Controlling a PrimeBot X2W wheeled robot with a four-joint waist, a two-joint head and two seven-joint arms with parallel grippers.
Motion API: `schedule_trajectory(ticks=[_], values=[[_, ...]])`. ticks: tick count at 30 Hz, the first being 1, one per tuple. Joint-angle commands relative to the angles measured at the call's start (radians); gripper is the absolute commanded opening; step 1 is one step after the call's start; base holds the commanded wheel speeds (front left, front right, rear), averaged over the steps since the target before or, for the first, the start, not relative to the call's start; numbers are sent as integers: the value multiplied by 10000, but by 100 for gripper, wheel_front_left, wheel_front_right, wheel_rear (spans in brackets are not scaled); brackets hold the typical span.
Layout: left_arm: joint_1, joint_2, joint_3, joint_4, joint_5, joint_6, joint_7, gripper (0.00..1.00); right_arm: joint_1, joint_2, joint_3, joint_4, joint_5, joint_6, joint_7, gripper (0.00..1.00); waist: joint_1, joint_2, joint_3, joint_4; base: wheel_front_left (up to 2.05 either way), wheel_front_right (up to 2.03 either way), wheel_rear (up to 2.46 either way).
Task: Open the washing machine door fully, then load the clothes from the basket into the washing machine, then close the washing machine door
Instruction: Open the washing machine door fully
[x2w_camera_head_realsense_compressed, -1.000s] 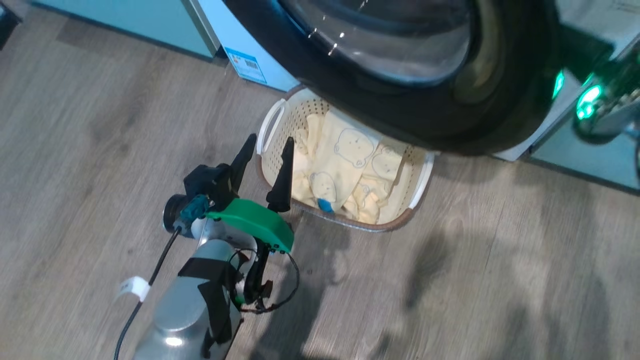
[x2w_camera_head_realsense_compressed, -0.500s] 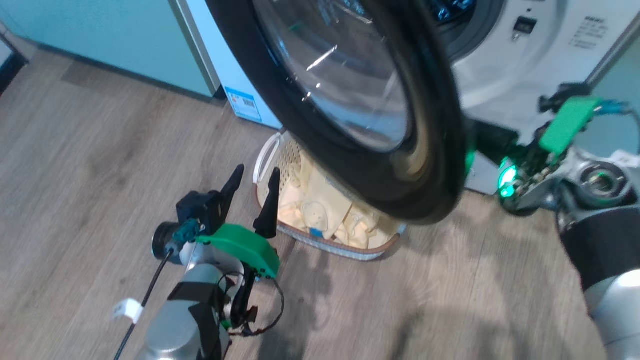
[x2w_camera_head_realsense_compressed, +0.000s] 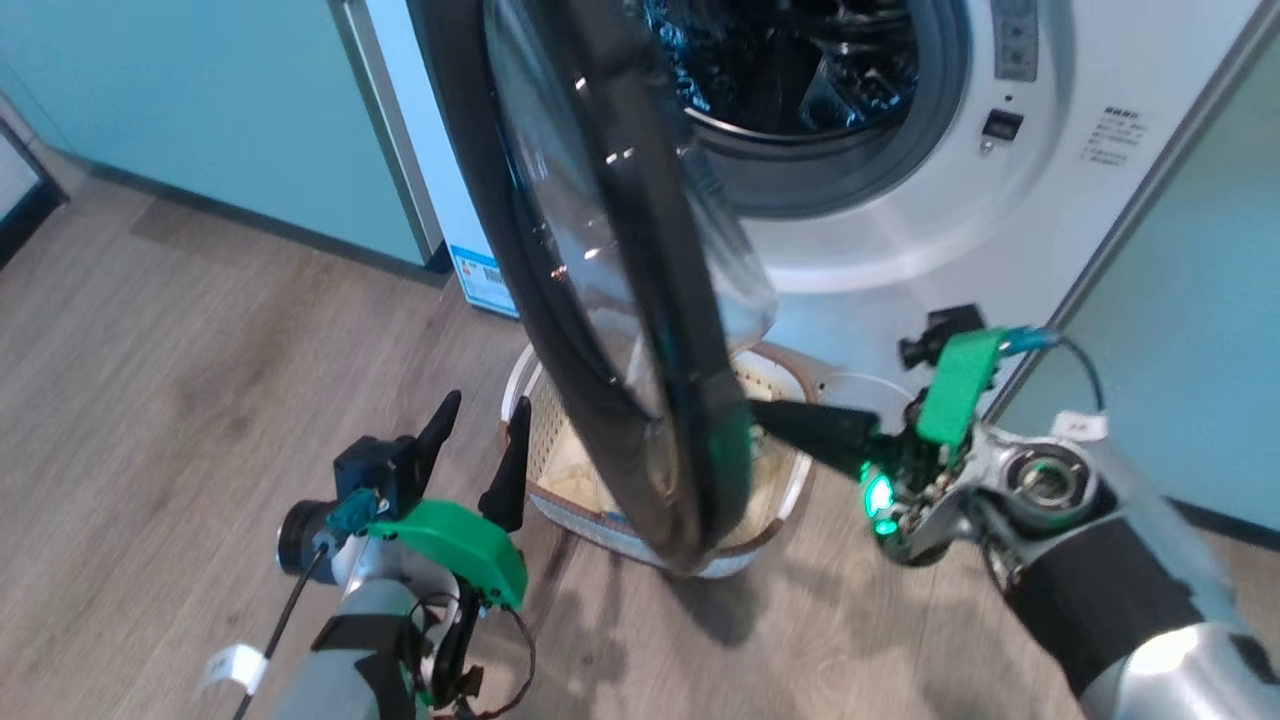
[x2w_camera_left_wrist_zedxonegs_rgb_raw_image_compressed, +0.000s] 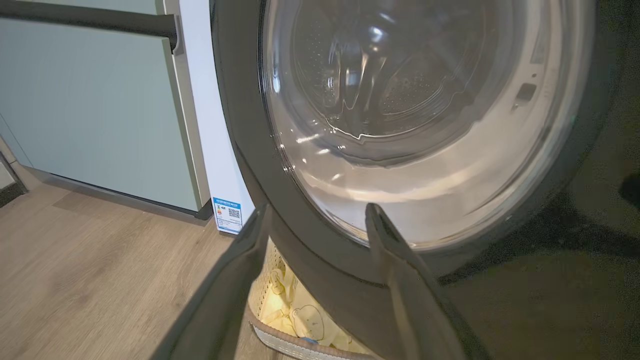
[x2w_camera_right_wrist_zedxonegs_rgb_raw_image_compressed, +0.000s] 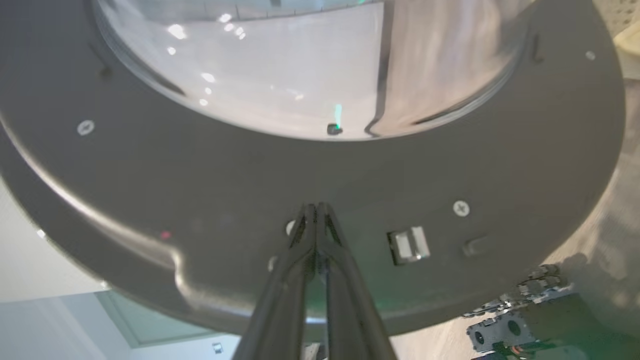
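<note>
A: Right, what's obscured?
B: The washing machine door (x2w_camera_head_realsense_compressed: 655, 300) cuts across the head view, with its top cropped. It covers most of the basket (x2w_camera_head_realsense_compressed: 548, 440) on the floor (x2w_camera_head_realsense_compressed: 200, 350) under it. The clothes (x2w_camera_left_wrist_zedxonegs_rgb_raw_image_compressed: 302, 320) show as a pale yellow patch, with one bear face visible in the left wrist view.
A: Door orientation?
B: It stands open from the washing machine (x2w_camera_head_realsense_compressed: 900, 230), nearly edge-on to the head camera. Edge runs top to bottom, glass bowl (x2w_camera_head_realsense_compressed: 735, 285) bulges toward the drum (x2w_camera_head_realsense_compressed: 790, 70).
A: Grippers?
B: Left gripper (x2w_camera_head_realsense_compressed: 486, 405) is spread wide and empty, just beside the basket's left end. Right gripper (x2w_camera_head_realsense_compressed: 760, 410) has its fingers pressed together, holding nothing. Tips are at the door's inner face, low on the rim. Contact is hard to tell.
</note>
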Motion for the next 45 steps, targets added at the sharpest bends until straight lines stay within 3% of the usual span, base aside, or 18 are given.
schedule_trajectory(ticks=[1, 11, 22, 25, 26, 27, 28, 36, 41, 45], values=[[-147, 181, 467, -257, 152, -70, -61, 100, -64, 150, 355, -489, 350, 2, -204, 0, 1, -1, -180, -24, 0, 0, 0], [89, 181, 1101, -186, 538, -323, -61, 100, 280, 151, 1736, -937, 1511, 2, -997, 0, 1, -1, -509, -93, 0, 0, 0], [210, 181, 1460, -116, 614, -458, -61, 100, 369, 152, 1196, -921, 1487, 2, -1872, 0, 1, -1, -744, -216, 0, 0, 0], [262, 183, 1590, -134, 644, -490, -61, 100, 499, 152, 775, -978, 1290, 2, -2093, 42, 1, -1, -796, -337, 0, 0, 0], [280, 188, 1644, -138, 655, -503, -61, 100, 562, 152, 620, -966, 1220, 2, -2179, 67, 1, -1, -816, -383, 0, 0, 0], [280, 188, 1644, -138, 655, -503, -61, 100, 562, 152, 620, -966, 1220, 2, -2179, 67, 1, -1, -816, -383, 0, 0, 0], [297, 197, 1696, -146, 666, -517, -61, 100, 621, 152, 465, -967, 1162, 2, -2238, 100, 1, -1, -830, -432, 0, 0, 0], [452, 364, 2054, -203, 707, -616, -61, 100, 1184, 108, -1104, -1509, -289, 2, -3193, 100, 1, -1, -967, -838, 0, 0, 0], [636, 557, 2283, -214, 643, -667, -61, 100, 1958, -432, -1650, -2715, -2369, 2, -5048, 100, 1, -1, -1127, -1123, 0, 0, 0], [729, 718, 2459, -203, 587, -684, -61, 100, 2496, -966, -1575, -3254, -3261, 2, -6496, 100, 1, -1, -1276, -1368, 0, 0, 0]])
